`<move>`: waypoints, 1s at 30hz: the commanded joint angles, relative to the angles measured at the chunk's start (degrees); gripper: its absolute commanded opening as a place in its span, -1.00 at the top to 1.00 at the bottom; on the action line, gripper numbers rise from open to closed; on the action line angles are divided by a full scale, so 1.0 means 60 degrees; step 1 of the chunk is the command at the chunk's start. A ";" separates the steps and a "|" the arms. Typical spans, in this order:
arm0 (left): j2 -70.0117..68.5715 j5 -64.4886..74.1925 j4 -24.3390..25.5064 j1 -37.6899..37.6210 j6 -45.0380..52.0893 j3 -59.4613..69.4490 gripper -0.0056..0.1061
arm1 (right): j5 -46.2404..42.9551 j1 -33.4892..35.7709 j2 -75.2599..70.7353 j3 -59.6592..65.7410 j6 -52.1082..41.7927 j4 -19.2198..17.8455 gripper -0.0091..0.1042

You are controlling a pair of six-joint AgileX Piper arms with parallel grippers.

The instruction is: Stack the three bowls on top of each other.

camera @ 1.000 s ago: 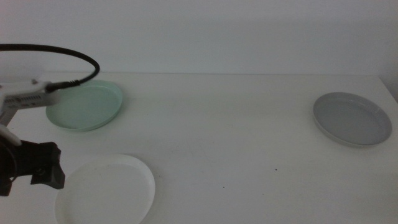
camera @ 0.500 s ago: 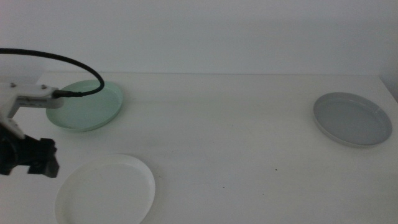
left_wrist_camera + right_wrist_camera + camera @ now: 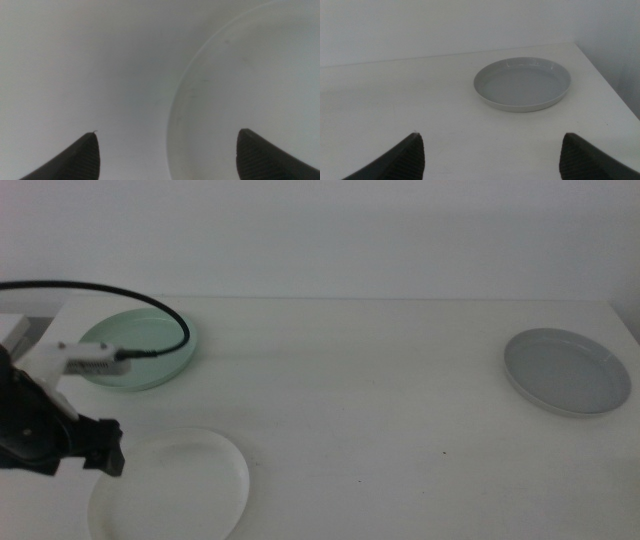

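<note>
Worktop [image 3: 380, 400]: white, plain; carries all three bowls, none stacked, each apart from the others.
Left arm [image 3: 35, 420]: dark, enters from the left edge of the middle view, black cable [image 3: 140, 305] arcing over it.
Mint green bowl [image 3: 150, 360]: far left of the worktop, upright, partly hidden behind the left arm and its cable.
White bowl [image 3: 185, 490]: near left of the worktop, in front of the mint one, upright, nothing in it.
Grey bowl [image 3: 566, 370]: far right of the worktop, well apart from the other two; also in the right wrist view [image 3: 522, 83].
Left end effector [image 3: 167, 150]: jaws spread wide, holding nothing; poised over the left rim of the white bowl [image 3: 250, 90], the rim's arc running between the two jaws.
Right end effector [image 3: 490, 152]: jaws spread wide, holding nothing; faces the grey bowl from some way off, not touching it.
</note>
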 commanded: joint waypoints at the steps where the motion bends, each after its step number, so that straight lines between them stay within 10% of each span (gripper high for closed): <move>1: 0.0412 -0.0242 -0.0068 0.0009 0.0041 0.0099 -0.78 | -0.0072 -0.0075 -0.0045 0.0032 -0.0029 -0.0051 -0.78; 15: 0.2073 0.0226 -0.0749 0.0009 0.0432 0.0119 -0.58 | -0.0072 -0.0075 -0.0045 0.0032 -0.0029 -0.0051 -0.78; 25: 0.2026 0.0403 -0.0712 0.0009 0.0209 0.0119 0.93 | -0.0072 -0.0075 -0.0045 0.0032 -0.0029 -0.0051 -0.78; 30: 0.1391 0.1000 -0.0712 0.0009 -0.0003 0.0101 0.93 | -0.0072 -0.0075 -0.0045 0.0032 -0.0029 -0.0051 -0.78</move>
